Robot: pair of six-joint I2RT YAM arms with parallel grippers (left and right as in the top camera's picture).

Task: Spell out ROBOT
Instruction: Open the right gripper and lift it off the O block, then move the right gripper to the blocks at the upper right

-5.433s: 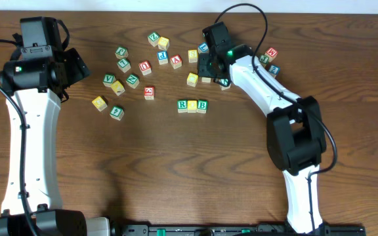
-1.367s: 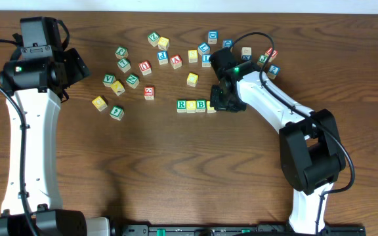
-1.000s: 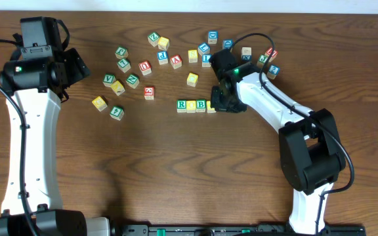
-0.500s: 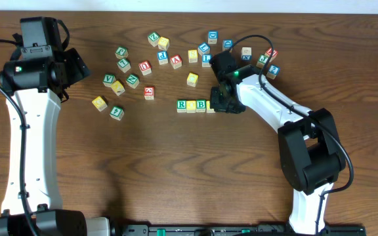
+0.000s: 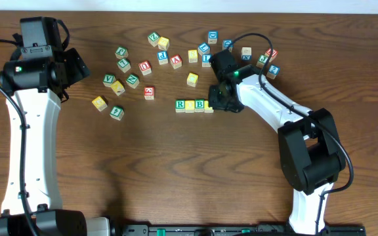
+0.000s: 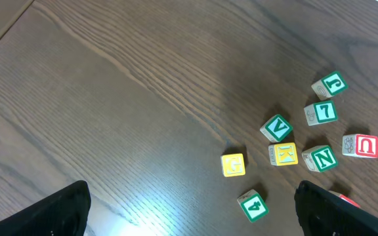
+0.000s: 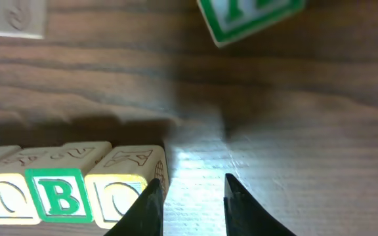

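Two arms (image 5: 28,131) over the wooden table (image 5: 176,170). The left gripper (image 6: 192,213), upper left in the overhead view, hangs well apart from the work, jaws spread wide and empty: judged parked. The right gripper (image 7: 193,204) sits at the right end of the row (image 5: 194,105), upper centre. Its jaws are narrowly parted over bare wood, and one finger (image 7: 151,204) rests against the outer side of the second yellow cube (image 7: 120,183), apparently squaring the line. Row reads R (image 5: 180,104), first yellow cube (image 5: 189,105), B (image 5: 200,104), second yellow cube. T is not placed; I cannot identify it among the loose cubes (image 5: 176,61).

The right pincer (image 5: 217,103) hides a small part of the 4th cube (image 5: 209,108).
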